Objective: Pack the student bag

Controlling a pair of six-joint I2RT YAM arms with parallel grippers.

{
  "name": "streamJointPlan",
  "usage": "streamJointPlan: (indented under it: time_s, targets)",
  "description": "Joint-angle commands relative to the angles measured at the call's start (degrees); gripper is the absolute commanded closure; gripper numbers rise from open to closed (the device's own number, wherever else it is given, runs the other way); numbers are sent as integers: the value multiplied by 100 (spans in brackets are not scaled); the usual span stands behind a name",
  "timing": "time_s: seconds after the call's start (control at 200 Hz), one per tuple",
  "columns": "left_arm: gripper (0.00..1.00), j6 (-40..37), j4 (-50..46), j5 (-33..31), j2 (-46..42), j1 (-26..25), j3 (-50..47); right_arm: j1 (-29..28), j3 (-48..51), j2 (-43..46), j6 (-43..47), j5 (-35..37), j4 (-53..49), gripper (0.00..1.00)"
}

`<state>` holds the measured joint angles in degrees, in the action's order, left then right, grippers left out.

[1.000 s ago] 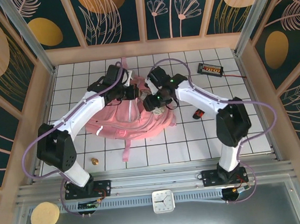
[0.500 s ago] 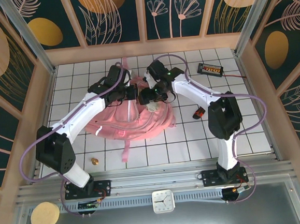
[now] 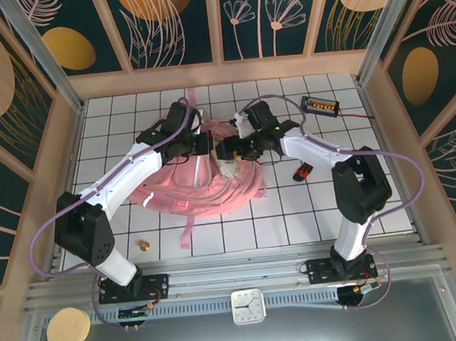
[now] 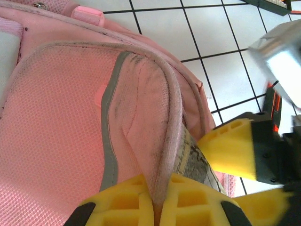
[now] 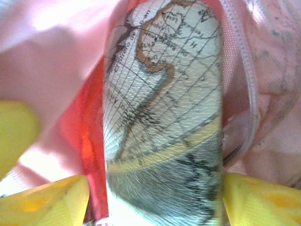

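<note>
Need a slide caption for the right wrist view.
Right gripper straddling a map-printed case in the unzipped opening of the pink student bag.

Bag [image 3: 205,186]: pale pink, mesh-weave panel, grey strip, dark grubby smudges along piping.
Case [image 5: 162,117] at bag opening: old-map print, cream ground, brown coastlines and grid lines, yellow band, grey-black lower part.
Left gripper [image 4: 157,202], right gripper [image 5: 155,197]: yellow fingers.
Desk [image 3: 294,213] under bag: white tiles, black grid.
Right of bag: small red-and-black item [image 3: 301,172].
Near-left of bag: small gold item [image 3: 145,245].
Walls [image 3: 178,40] behind bag: dark teal, gold ovals, pink leaf outlines.
</note>
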<state>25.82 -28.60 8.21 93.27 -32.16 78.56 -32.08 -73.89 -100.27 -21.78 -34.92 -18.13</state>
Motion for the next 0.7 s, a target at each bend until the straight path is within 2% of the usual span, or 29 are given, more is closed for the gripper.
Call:
streamJointPlan:
  time_s: [0.0,0.155,0.255,0.33,0.38,0.46,0.696]
  targets:
    - [100,11,379,322,-38,-88,249,43,331,435,-359,-581,886,29]
    - [100,37,355,348,6,-86,349,43,574,509,-639,-780,1228,36]
    - [100,89,347,399,15,-84,425,43,741,368,-1008,-957,1667,46]
    - [100,131,348,417,-2,-86,482,43,787,229,-1233,-1049,2039,58]
    - [100,155,336,444,-2,-88,518,43,780,108,-1425,-1069,2280,61]
    - [100,185,303,486,13,-84,580,22,705,-125,-1686,-1106,2678,73]
    - [100,357,418,706,72,-95,653,-131,15,-883,-2003,-1002,2949,77]
